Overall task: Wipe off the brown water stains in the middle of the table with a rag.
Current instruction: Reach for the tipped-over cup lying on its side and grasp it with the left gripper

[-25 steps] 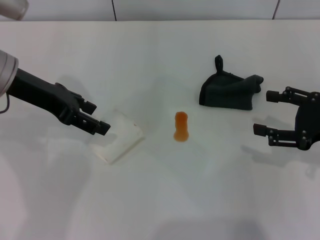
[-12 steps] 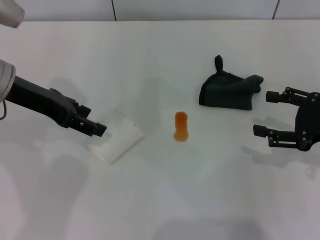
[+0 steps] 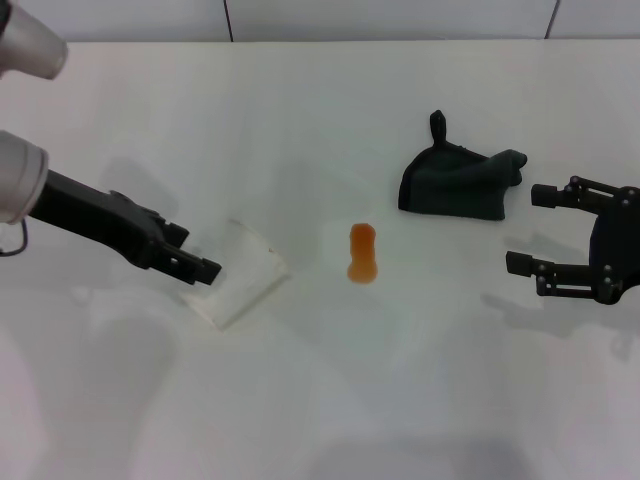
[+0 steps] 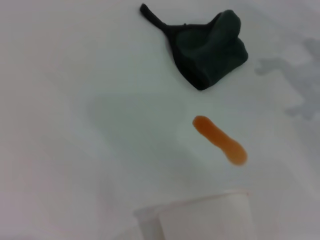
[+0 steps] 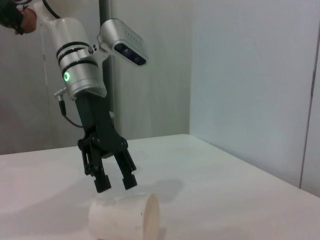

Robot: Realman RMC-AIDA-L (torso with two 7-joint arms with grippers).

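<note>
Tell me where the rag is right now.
In the head view the dark rag lies bunched on the table, right of centre, behind and to the right of the brown stain and just beyond the open right gripper, untouched.

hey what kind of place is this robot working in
Probably a lab or test room, not a home: a bare white table, plain pale walls, and only staged props, namely a brown puddle, a dark rag and a tipped white cup.
</note>
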